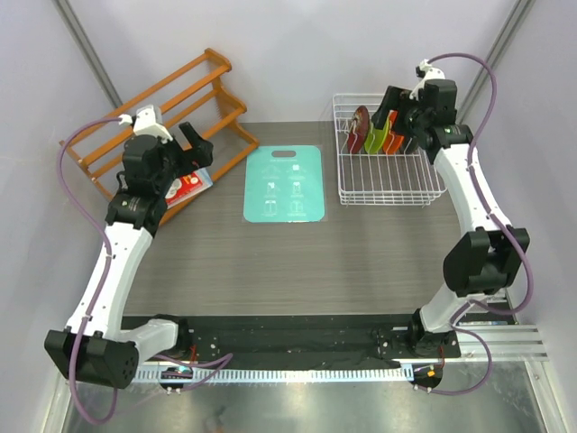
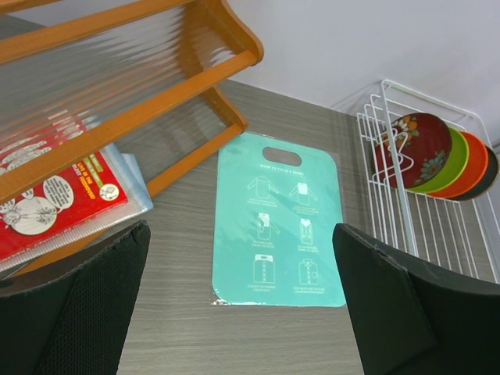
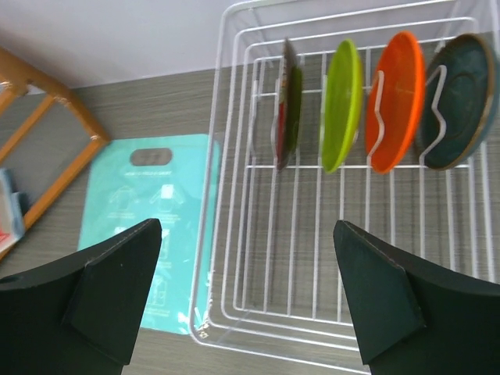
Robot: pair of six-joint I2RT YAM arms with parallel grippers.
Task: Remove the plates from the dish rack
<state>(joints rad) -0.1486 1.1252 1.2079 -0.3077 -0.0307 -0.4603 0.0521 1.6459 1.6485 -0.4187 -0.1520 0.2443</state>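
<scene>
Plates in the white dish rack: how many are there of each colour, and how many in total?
Dark red floral plate: 1
Lime green plate: 1
Orange plate: 1
Dark teal plate: 1
Total: 4, all standing upright in the dish rack.

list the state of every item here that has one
dish rack, holding four plates
dark red floral plate, on edge in rack
lime green plate, on edge in rack
orange plate, on edge in rack
dark teal plate, on edge in rack
teal board, flat on table
left gripper, open, empty
right gripper, open, empty
</scene>
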